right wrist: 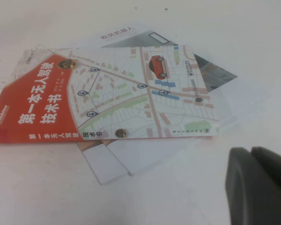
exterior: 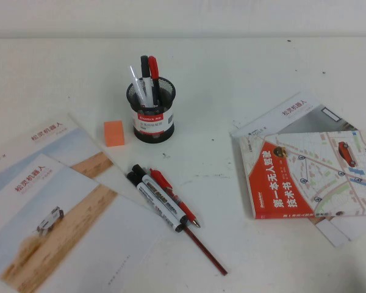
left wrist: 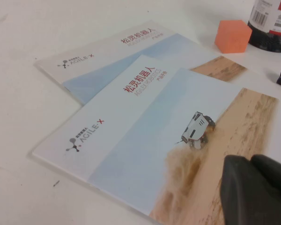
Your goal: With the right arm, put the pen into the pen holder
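Two brochures (exterior: 46, 201) are lying overlapped on the counter's (exterior: 244, 67) left side, with the left claw (left wrist: 253, 187) hovering over the nearer one, fingers pressed together. An orange block (exterior: 114, 132) is sitting just left of the pen holder (exterior: 150, 114), which is standing upright and holding several pens. The pen (exterior: 174, 197) is lying flat on the counter in front of the holder, beside two black-capped markers (exterior: 155, 196) and a thin dark-red stick (exterior: 204, 250). An orange-covered book (exterior: 311, 174) is resting on loose papers at right; the right claw (right wrist: 260, 185) is hanging near it, fingers together, empty.
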